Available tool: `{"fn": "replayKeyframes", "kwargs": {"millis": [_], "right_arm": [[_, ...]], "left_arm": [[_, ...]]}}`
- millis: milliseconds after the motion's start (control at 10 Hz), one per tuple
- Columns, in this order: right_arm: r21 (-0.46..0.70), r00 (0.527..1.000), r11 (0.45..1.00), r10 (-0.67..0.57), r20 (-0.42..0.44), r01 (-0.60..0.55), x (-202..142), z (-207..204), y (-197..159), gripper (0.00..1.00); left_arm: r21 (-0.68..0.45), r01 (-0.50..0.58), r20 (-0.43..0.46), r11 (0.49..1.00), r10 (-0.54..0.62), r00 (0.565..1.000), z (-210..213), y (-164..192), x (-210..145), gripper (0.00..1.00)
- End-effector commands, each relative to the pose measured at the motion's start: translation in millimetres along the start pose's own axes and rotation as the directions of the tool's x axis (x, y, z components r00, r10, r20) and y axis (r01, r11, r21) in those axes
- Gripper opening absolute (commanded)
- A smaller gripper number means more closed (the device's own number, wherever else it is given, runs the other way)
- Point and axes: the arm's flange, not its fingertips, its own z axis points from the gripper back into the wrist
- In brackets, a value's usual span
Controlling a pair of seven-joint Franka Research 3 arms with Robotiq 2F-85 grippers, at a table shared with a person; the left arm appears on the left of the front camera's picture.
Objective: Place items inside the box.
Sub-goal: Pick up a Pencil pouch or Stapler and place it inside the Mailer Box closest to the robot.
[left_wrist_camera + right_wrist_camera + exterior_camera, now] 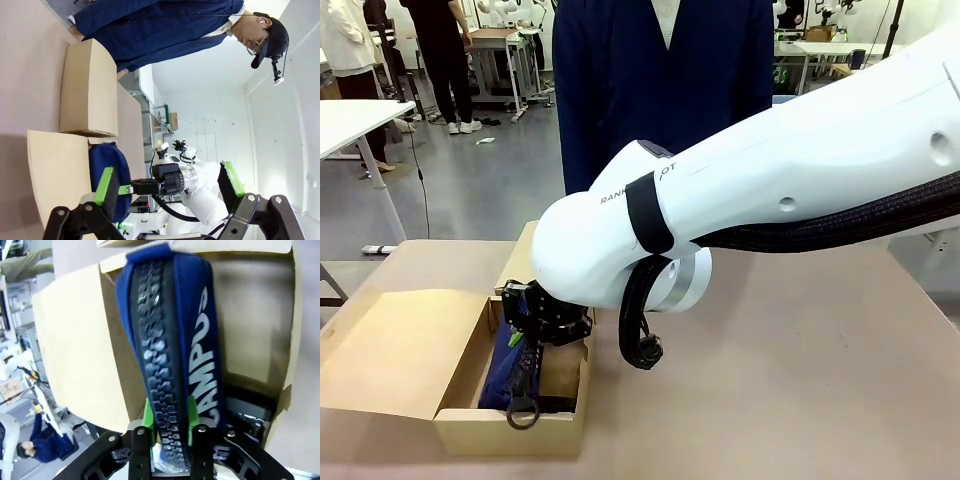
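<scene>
Right gripper (548, 322) down inside the open cardboard box (510, 435) at the table's (800, 380) near left, green pads clenched on the long navy zip pouch (512, 368), pouch lying along the box's left side, ring pull (521, 412) over the near wall, left gripper (167, 175) spread wide, holding nothing.

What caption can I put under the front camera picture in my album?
Right gripper clasps a navy pouch inside the cardboard box while a person stands across the table.
</scene>
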Motion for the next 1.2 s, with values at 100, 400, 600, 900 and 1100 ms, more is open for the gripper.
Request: {"fn": "replayKeyframes", "kwargs": {"millis": [100, 400, 600, 900, 1100], "right_arm": [[-0.019, 1.000, 1.000, -0.024, -0.004, 0.023, 1.9, -1.5, 10.4, 1.00], [-0.003, 0.999, 0.999, -0.034, -0.004, 0.034, 3.4, 6.2, 6.1, 1.00], [0.029, 0.998, 0.999, -0.043, -0.041, 0.045, 4.7, 24.2, -1.9, 1.00], [0.130, 0.968, 0.983, -0.101, -0.230, 0.133, 7.4, 118.5, -70.8, 1.00], [0.266, 0.929, 0.954, -0.033, -0.368, 0.139, 2.7, 196.3, -166.5, 1.00]], "left_arm": [[-0.020, 0.019, 0.006, 1.000, -0.019, 1.000, -0.4, -0.8, -1.8, 1.00], [-0.020, 0.019, 0.006, 1.000, -0.019, 1.000, -0.4, -0.8, -1.8, 1.00], [-0.020, 0.019, 0.006, 1.000, -0.019, 1.000, -0.4, -0.8, -1.8, 1.00], [-0.020, 0.019, 0.006, 1.000, -0.019, 1.000, -0.4, -0.8, -1.8, 1.00], [-0.020, 0.019, 0.006, 1.000, -0.019, 1.000, -0.4, -0.8, -1.8, 1.00]]}}
